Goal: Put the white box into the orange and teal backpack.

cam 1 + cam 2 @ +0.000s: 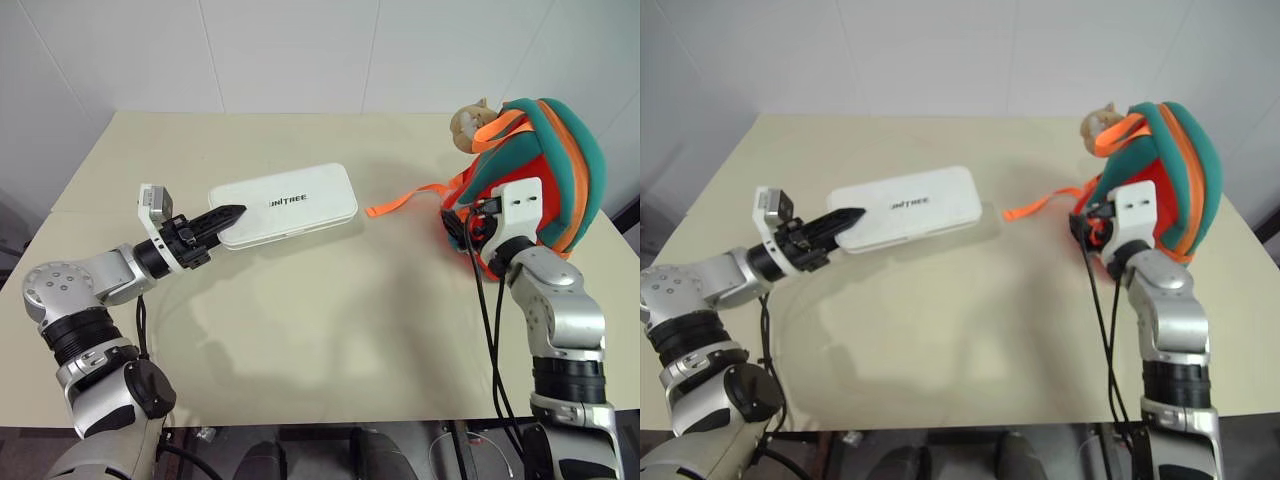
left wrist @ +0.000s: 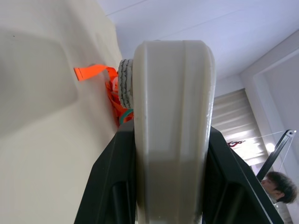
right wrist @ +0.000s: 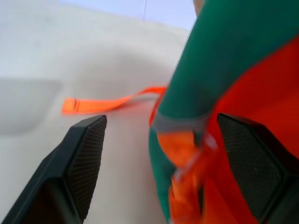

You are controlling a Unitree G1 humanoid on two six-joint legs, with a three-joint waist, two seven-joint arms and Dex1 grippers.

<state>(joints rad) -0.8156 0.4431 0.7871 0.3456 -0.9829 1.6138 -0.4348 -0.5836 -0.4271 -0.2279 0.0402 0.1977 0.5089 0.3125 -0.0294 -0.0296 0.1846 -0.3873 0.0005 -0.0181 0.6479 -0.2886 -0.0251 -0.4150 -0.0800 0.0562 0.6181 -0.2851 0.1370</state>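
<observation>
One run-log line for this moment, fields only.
left gripper: shut on white box, lifted off table | right gripper: open at orange and teal backpack | box not in yet

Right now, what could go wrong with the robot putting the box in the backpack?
The left gripper pinches the white box only at one end, so it might tip or slip out. The backpack stands upright, and the right gripper's open fingers sit around its edge; a push could topple it. The loose orange strap might snag.
</observation>
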